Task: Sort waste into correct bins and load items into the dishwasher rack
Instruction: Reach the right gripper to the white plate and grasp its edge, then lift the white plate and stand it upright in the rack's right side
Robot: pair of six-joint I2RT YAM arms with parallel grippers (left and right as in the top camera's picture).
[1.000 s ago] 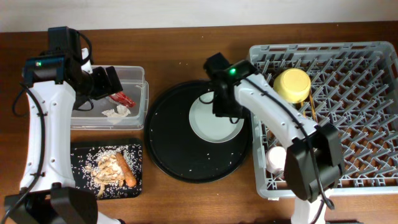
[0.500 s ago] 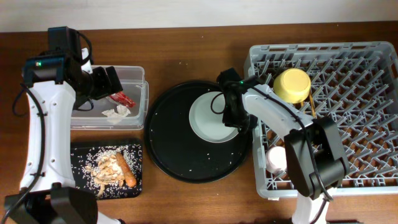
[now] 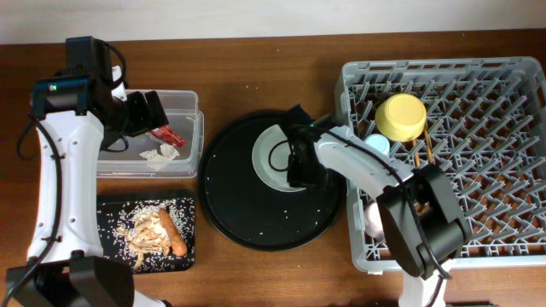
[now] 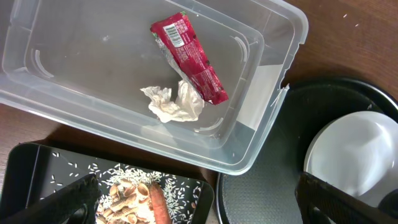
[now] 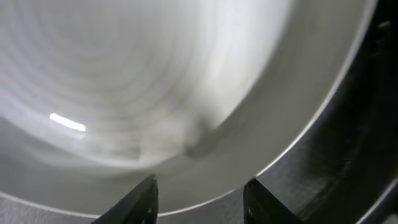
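The pale round plate lies on the large round black tray. My right gripper is open at the plate's right rim; in the right wrist view its fingers straddle the plate's edge. My left gripper hangs open and empty over the clear tub, which holds the red wrapper and the white tissue. The flat black tray holds food scraps and the sausage stick. The grey rack holds the yellow bowl, the light blue cup, the pink cup and the chopsticks.
Rice grains are scattered on the round black tray and on the flat black tray. The rack's near wall stands close to the right arm. Bare wooden table lies behind the round tray.
My right gripper has moved from the plate's far rim round to its right side and lower. The plate has shifted a little to the left. The left arm has not moved.
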